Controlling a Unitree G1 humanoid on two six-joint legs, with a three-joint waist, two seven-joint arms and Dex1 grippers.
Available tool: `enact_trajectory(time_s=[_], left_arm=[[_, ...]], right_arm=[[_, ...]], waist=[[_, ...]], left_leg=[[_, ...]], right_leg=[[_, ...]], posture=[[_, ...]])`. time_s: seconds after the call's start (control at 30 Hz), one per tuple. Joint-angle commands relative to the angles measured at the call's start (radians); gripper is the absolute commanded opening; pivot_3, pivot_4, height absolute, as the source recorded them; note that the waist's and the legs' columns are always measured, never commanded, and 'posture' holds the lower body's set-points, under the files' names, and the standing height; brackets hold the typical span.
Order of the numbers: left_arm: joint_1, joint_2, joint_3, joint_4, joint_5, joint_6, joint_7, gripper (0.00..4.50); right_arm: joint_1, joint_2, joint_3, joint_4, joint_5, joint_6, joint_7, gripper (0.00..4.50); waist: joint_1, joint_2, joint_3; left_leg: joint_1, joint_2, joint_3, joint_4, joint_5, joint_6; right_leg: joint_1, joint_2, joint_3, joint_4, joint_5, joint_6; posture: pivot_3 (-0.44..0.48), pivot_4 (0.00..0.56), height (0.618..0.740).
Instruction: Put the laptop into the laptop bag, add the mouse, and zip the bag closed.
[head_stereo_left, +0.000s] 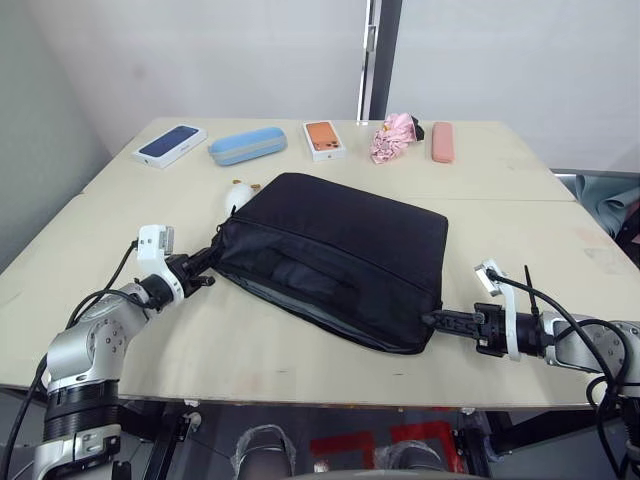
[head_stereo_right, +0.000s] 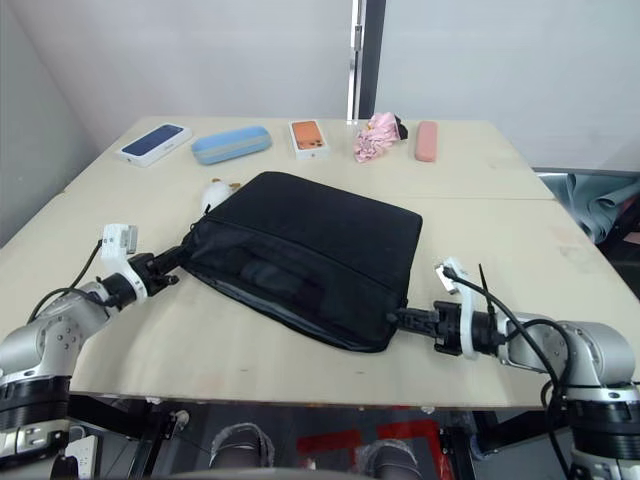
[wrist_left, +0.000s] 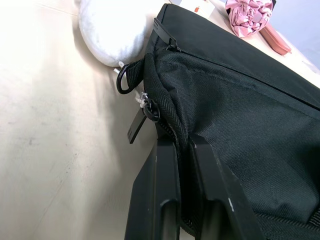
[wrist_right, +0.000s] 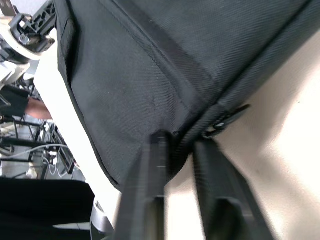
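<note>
The black laptop bag (head_stereo_left: 335, 255) lies flat and slanted in the middle of the table. My left gripper (head_stereo_left: 210, 263) is at the bag's left corner, its fingers (wrist_left: 165, 175) pressed together on the zip edge, just below the zip pull (wrist_left: 141, 118). My right gripper (head_stereo_left: 432, 321) is at the bag's near right corner, with that corner (wrist_right: 200, 125) held between its two fingers. The laptop and the mouse are out of view.
A fluffy white lump (head_stereo_left: 240, 192) touches the bag's far left corner. Along the table's far edge lie a dark blue phone box (head_stereo_left: 169, 145), a light blue case (head_stereo_left: 247, 145), an orange phone box (head_stereo_left: 323, 140), a pink cloth bundle (head_stereo_left: 393, 138) and a pink case (head_stereo_left: 442, 141).
</note>
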Motion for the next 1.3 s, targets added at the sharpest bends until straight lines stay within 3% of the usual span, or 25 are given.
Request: enact_trajectory(time_s=[0.03, 0.4, 0.6, 0.87, 1.3], left_arm=[[-0.006, 0.015, -0.006, -0.068, -0.035, 0.008, -0.017, 0.00], [0.116, 0.077, 0.041, -0.181, -0.144, 0.144, -0.055, 0.00], [0.279, 0.139, 0.096, -0.310, -0.264, 0.251, -0.081, 0.00], [0.429, 0.192, 0.142, -0.348, -0.318, 0.268, -0.123, 0.00], [0.487, 0.198, 0.098, -0.365, -0.341, 0.247, -0.119, 0.00]], right_arm=[[-0.008, 0.003, -0.037, 0.005, 0.027, -0.004, -0.004, 0.03], [-0.068, -0.041, -0.015, 0.099, -0.060, -0.116, 0.026, 0.03], [-0.125, -0.081, 0.008, 0.168, -0.079, -0.129, 0.098, 0.03], [-0.144, -0.100, 0.055, 0.169, -0.107, -0.143, 0.166, 0.03], [-0.070, -0.137, 0.031, 0.096, -0.068, -0.119, 0.233, 0.03]], waist=[[0.000, 0.000, 0.000], [-0.009, 0.000, 0.000], [-0.015, 0.001, 0.000], [-0.015, 0.001, 0.000], [-0.010, 0.001, 0.000]], left_leg=[[0.000, 0.000, 0.000, 0.000, 0.000, 0.000], [0.001, 0.000, 0.000, 0.000, 0.000, 0.000], [0.001, 0.000, 0.002, -0.002, 0.000, 0.000], [0.002, 0.000, 0.002, -0.004, 0.000, 0.000], [0.004, 0.001, 0.003, -0.004, 0.000, 0.000]], right_leg=[[0.000, 0.000, 0.000, 0.000, 0.000, 0.000], [0.000, 0.000, 0.000, 0.001, 0.000, 0.000], [-0.001, 0.001, 0.001, 0.000, -0.001, 0.002], [-0.001, 0.001, 0.001, -0.001, -0.002, 0.003], [0.000, 0.001, 0.002, 0.000, -0.002, 0.004]], posture=[[0.000, 0.150, 0.740], [0.000, 0.150, 0.740], [0.000, 0.150, 0.740], [0.000, 0.150, 0.740], [0.000, 0.150, 0.740]])
